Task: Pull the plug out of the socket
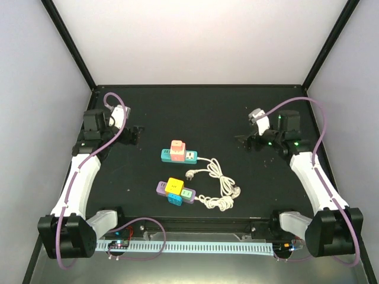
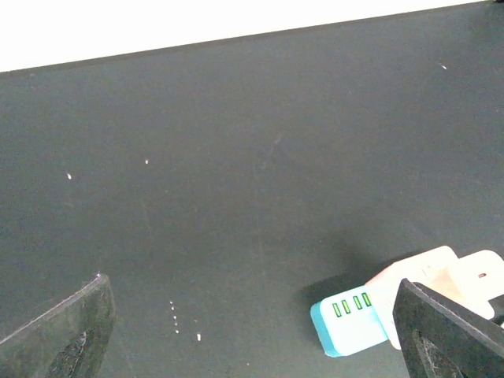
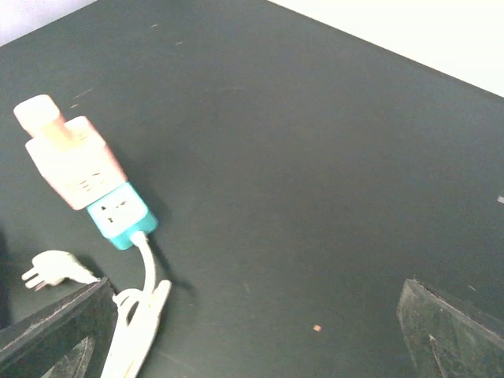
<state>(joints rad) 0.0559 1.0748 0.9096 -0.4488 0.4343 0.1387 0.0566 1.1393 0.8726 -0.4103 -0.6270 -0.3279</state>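
Note:
A teal power strip [image 1: 185, 156] lies mid-table with a pink plug adapter [image 1: 176, 148] seated in it. A purple power strip [image 1: 185, 193] lies nearer, carrying a yellow cube plug [image 1: 174, 184] and a blue cube plug [image 1: 174, 199]. My left gripper [image 1: 135, 135] is open and empty, left of the teal strip; its view shows the strip's end [image 2: 346, 321] and the pink adapter [image 2: 417, 276] by the right finger [image 2: 449, 335]. My right gripper [image 1: 244, 141] is open and empty, right of the strip; its view shows the adapter [image 3: 71, 161] on the teal strip [image 3: 120, 218].
White cords [image 1: 218, 184] coil to the right of both strips, with a loose white plug [image 1: 190, 174] between them, also in the right wrist view [image 3: 51, 269]. A bundled cord [image 3: 140, 323] lies by the right gripper's left finger [image 3: 55, 335]. Enclosure walls stand all round.

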